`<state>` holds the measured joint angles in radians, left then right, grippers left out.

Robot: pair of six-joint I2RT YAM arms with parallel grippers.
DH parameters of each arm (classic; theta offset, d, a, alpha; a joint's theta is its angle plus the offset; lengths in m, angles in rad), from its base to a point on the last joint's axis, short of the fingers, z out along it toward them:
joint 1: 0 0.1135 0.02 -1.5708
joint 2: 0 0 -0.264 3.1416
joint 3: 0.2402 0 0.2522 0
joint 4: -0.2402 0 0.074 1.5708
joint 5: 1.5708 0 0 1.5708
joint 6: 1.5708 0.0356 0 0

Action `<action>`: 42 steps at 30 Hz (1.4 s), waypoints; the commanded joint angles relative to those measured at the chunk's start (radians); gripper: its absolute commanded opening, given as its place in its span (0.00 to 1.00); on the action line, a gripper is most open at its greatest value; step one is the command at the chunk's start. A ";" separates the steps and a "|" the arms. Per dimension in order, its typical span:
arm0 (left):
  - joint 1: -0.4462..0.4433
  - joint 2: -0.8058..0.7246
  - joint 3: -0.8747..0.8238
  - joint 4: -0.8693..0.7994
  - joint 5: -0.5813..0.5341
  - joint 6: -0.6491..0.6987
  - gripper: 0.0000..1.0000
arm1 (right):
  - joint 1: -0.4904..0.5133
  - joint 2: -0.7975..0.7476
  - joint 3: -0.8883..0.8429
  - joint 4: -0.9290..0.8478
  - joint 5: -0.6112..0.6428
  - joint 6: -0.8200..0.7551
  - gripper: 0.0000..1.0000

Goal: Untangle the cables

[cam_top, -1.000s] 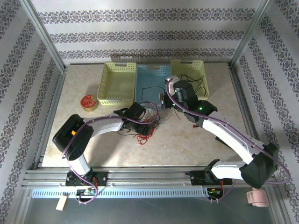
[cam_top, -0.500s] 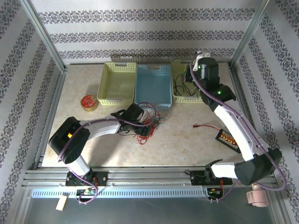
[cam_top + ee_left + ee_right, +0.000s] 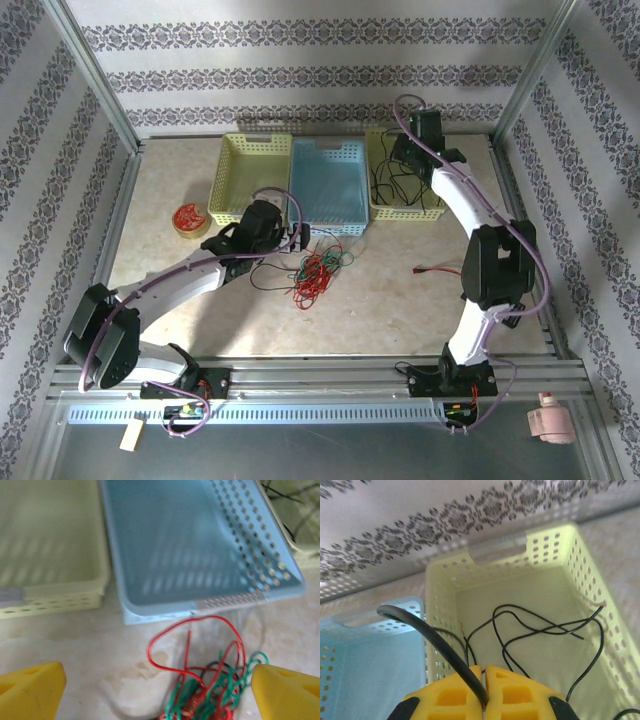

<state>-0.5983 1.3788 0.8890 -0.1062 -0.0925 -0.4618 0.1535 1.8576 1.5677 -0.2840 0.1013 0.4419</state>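
Beige worktop [image 3: 400,310], three baskets along the back: left yellow basket [image 3: 228,175], blue basket [image 3: 327,185] and right yellow basket [image 3: 437,190]. Left fingers [image 3: 30,687] spread wide and released, grasping nothing, well above the worktop just in front of the blue basket. Between them lies the tangle of red, green and black cables [image 3: 210,680], on the worktop. Right fingers [image 3: 507,692] clenched on a black cable [image 3: 440,642] above the right yellow basket, which holds loose black cables [image 3: 545,627]. Red-and-yellow disc [image 3: 188,218] far left.
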 commanded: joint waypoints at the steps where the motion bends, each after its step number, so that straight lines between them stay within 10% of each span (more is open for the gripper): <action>1: 0.022 -0.021 -0.021 -0.054 -0.059 -0.035 0.96 | -0.026 0.050 0.017 0.049 -0.055 0.106 0.00; 8: 0.045 -0.054 -0.092 -0.065 -0.057 -0.078 0.96 | -0.040 0.103 -0.015 0.094 -0.092 0.157 0.53; 15: 0.085 -0.039 -0.070 -0.161 -0.053 -0.120 0.96 | 0.080 -0.130 -0.140 0.057 0.012 -0.057 0.55; 21: 0.185 -0.003 -0.063 -0.266 -0.022 -0.283 0.96 | 0.337 -0.312 -0.334 -0.001 -0.251 -0.245 0.55; 31: 0.392 -0.054 -0.108 -0.363 -0.011 -0.373 0.97 | 0.874 -0.128 -0.325 -0.158 -0.270 -0.459 0.56; 42: 0.401 -0.092 -0.152 -0.355 0.014 -0.345 0.97 | 0.911 0.063 -0.171 -0.229 -0.112 -0.615 0.58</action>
<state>-0.2016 1.3003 0.7650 -0.4343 -0.0963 -0.8051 1.0668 1.8908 1.3499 -0.4736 -0.0849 -0.0971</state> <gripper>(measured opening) 0.971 0.579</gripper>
